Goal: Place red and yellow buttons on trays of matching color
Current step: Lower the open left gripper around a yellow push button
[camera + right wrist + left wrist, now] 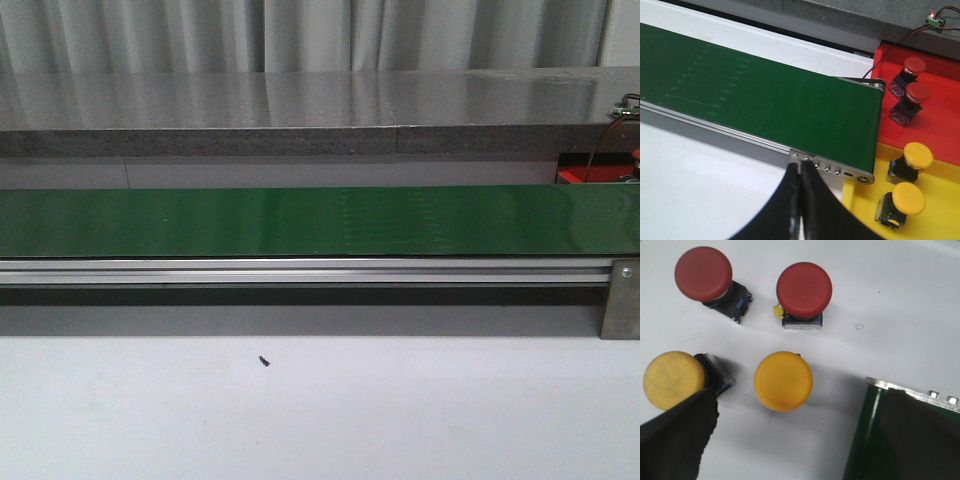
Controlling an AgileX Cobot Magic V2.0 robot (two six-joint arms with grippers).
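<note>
In the left wrist view, two red buttons (703, 273) (804, 289) and two yellow buttons (673, 379) (783, 380) stand on the white table. My left gripper (799, 432) hangs open above them, empty, with one finger (677, 440) beside the outer yellow button. In the right wrist view, the red tray (940, 125) holds two red buttons (914, 65) (918, 92). The yellow tray (940, 220) beside it holds two yellow buttons (918, 154) (908, 198). My right gripper (800, 170) is shut on nothing, above the table near the belt's end. Neither gripper shows in the front view.
A green conveyor belt (320, 220) with an aluminium rail (300, 270) runs across the table; its ends show as the belt (862, 440) (765, 100) in both wrist views. A grey stone ledge (300, 110) lies behind. A corner of the red tray (575, 175) peeks past the belt.
</note>
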